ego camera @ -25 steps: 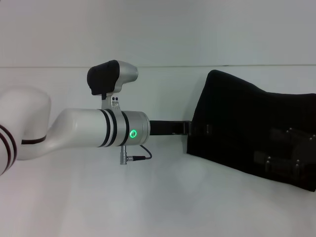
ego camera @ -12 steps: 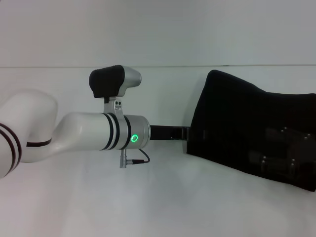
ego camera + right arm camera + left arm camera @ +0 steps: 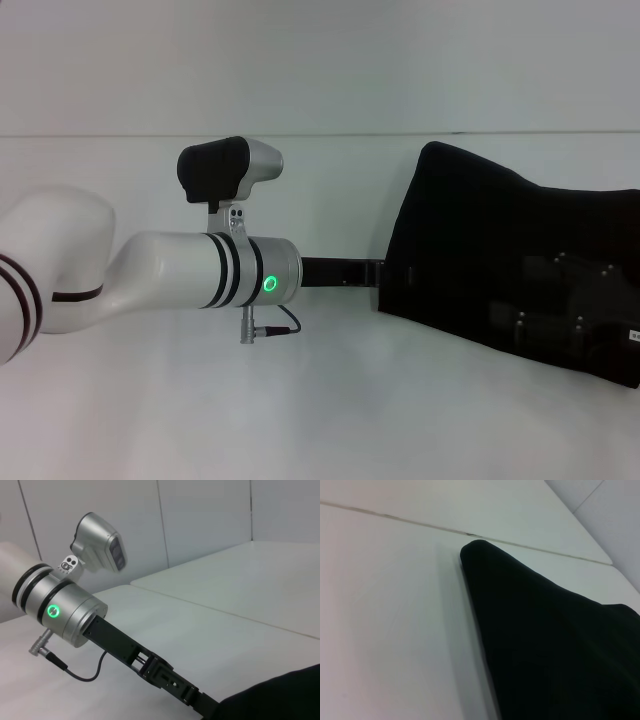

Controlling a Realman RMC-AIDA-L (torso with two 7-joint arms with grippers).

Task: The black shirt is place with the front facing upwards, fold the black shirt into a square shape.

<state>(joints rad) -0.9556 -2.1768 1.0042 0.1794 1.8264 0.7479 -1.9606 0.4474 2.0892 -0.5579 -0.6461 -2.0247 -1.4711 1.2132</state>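
The black shirt [image 3: 480, 225] lies on the right side of the white table [image 3: 300, 400], showing only plain black fabric, with no lettering in sight. Its rounded far corner fills the left wrist view [image 3: 545, 640]. My left gripper [image 3: 388, 271] reaches in from the left and meets the shirt's left edge; the fabric hides its tip. The right wrist view shows the same gripper [image 3: 200, 702] running into the shirt [image 3: 285, 695]. My right gripper [image 3: 555, 300] hovers over the shirt's lower right part, black against black.
A seam [image 3: 320, 134] crosses the table behind the shirt. My white left forearm [image 3: 200, 275] with its green light spans the table's left half. Bare tabletop lies in front of and behind the shirt.
My right gripper has slid leftward over the shirt. The left wrist has dipped and turned slightly, its tip staying at the shirt's edge. The shirt's outline is unchanged.
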